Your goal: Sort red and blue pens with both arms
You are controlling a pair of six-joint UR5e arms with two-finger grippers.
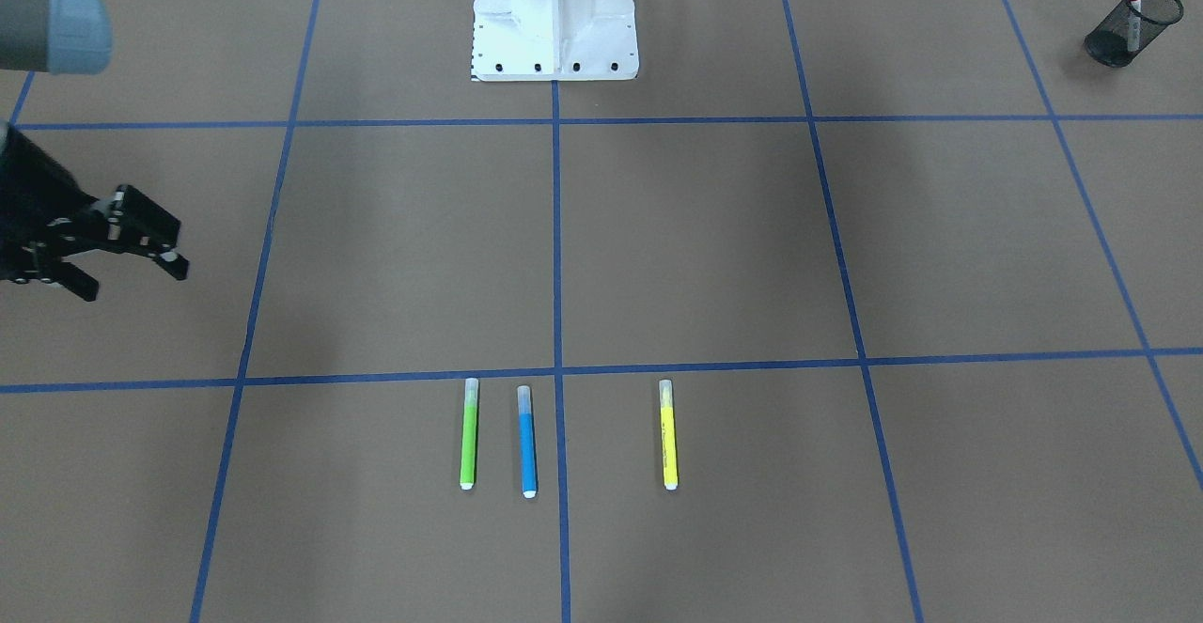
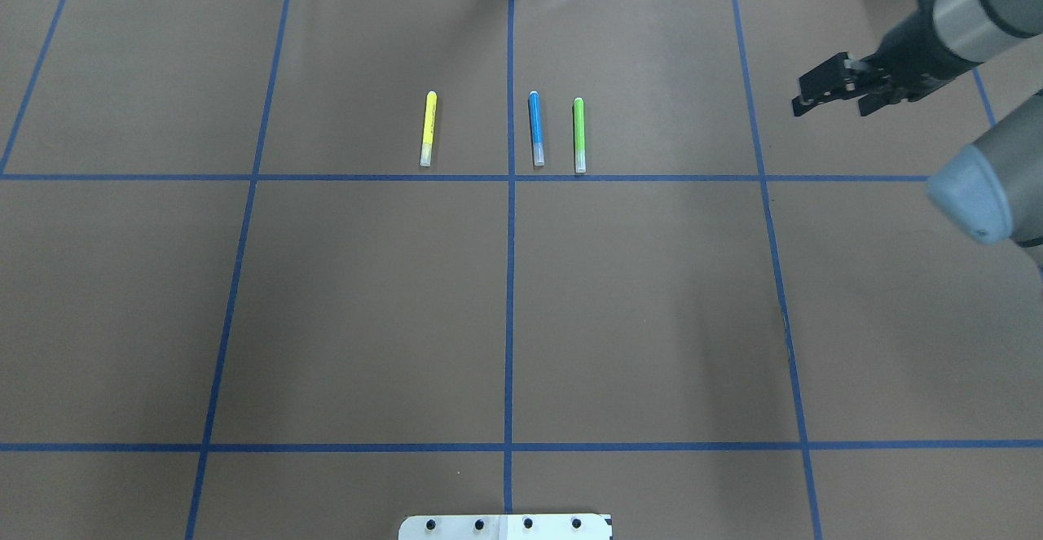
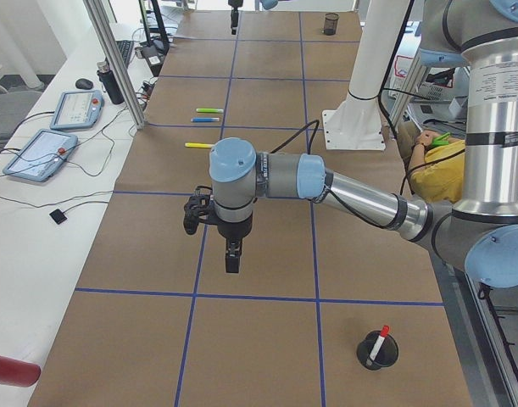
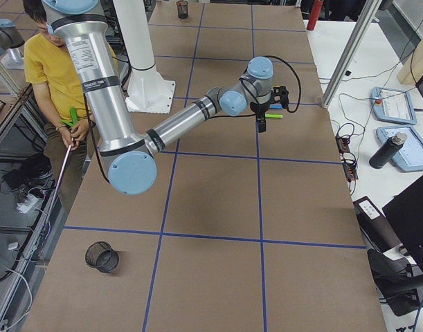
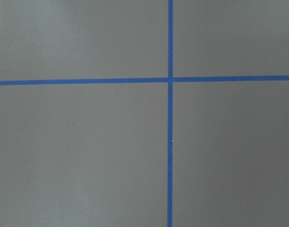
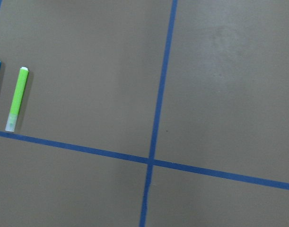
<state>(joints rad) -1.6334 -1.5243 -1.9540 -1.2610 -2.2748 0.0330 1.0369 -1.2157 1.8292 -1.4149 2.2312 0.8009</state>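
Note:
The blue pen point(image 1: 527, 442) point(image 2: 535, 129) lies flat on the brown table between a green marker point(image 1: 468, 435) point(image 2: 579, 134) and a yellow marker point(image 1: 668, 435) point(image 2: 427, 129). The red pen point(image 1: 1134, 12) point(image 3: 377, 346) stands tilted in a black mesh cup point(image 1: 1123, 36) at the robot's left end. My right gripper point(image 1: 136, 280) point(image 2: 831, 107) hovers open and empty over the table, off to the side of the green marker. My left gripper point(image 3: 231, 259) hangs over the table between the markers and the red pen's cup; it is open.
The white pedestal base point(image 1: 554, 22) stands at the robot's edge. A second black mesh cup point(image 4: 102, 257), empty, sits at the robot's right end. A person in a yellow shirt point(image 4: 52, 62) sits behind the base. Blue tape lines grid the table.

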